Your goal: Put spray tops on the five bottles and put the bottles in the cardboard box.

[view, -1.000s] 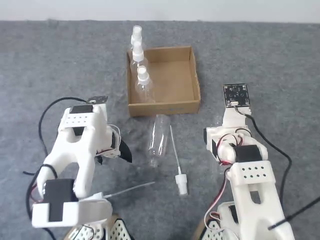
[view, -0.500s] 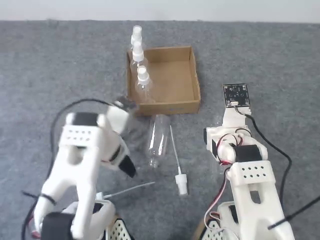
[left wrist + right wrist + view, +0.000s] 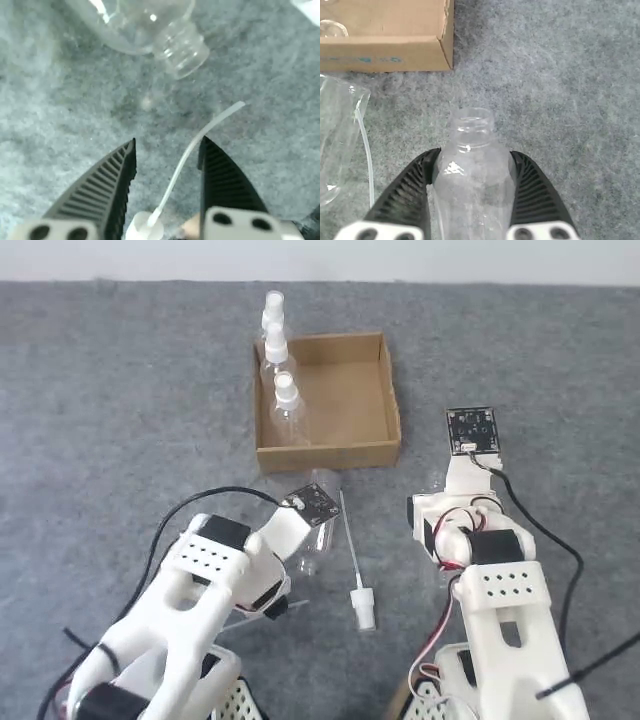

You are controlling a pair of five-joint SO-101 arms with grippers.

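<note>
Left gripper (image 3: 168, 141): fingers spread fairly wide, gripping nothing, low over the grey carpet (image 3: 60, 115). Between them lies a spray top (image 3: 146, 226). Its white head is back near my palm and its thin tube (image 3: 212, 122) runs out past the fingertips.

Long axis of the tube: roughly along my reach, slanted a little, so it passes closer to one finger than the other. Whether it touches that finger I cannot tell. Just beyond the tube's free end an open bottle (image 3: 182, 50) lies on its side, threaded neck turned toward me, off to one side of the tube's line.

Judgement: closing here would catch the tube, not the head, because the head sits behind the fingertips.

Right gripper (image 3: 475, 154): closed round a second open bottle (image 3: 470, 172), neck pointing toward the cardboard box (image 3: 385, 50).

High view: another spray top (image 3: 362, 608) lies between the two arms, tube toward the box. My left arm is nearer the first top, and the right is occupied. Three capped bottles (image 3: 287, 405) stand in a row along one side of the box.
</note>
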